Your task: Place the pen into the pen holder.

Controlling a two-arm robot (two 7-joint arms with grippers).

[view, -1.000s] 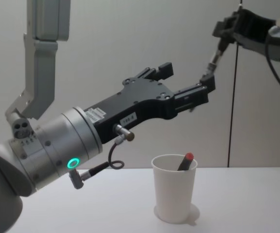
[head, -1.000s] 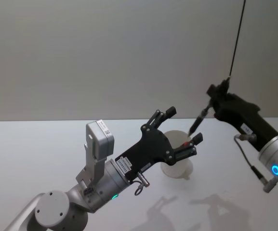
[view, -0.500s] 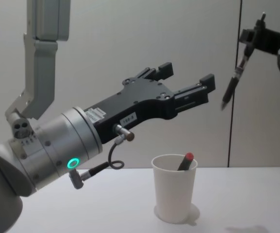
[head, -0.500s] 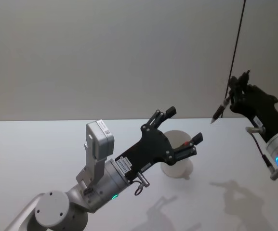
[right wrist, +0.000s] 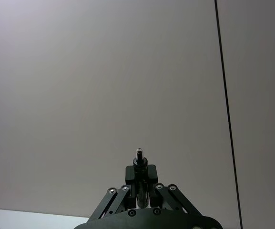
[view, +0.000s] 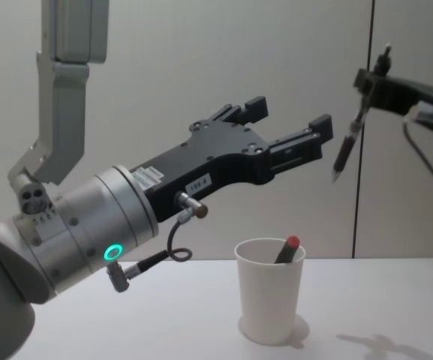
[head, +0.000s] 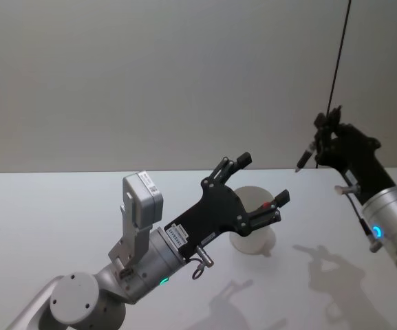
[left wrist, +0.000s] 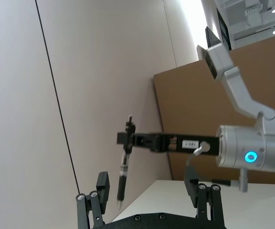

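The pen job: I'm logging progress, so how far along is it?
Partly done. One red-tipped pen already stands in the white pen holder. In hand: the right tool is shut on a black pen, held high, to the right of the cup. Left: carry it over the rim and drop it in. The left tool hangs open above the cup.

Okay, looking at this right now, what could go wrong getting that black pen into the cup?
1. The right gripper holds the black pen high and off to the side of the white paper cup; released here, it would likely miss.
2. The open left gripper hangs above the cup, so the pen could strike it.
3. The red-tipped pen already inside could deflect it.
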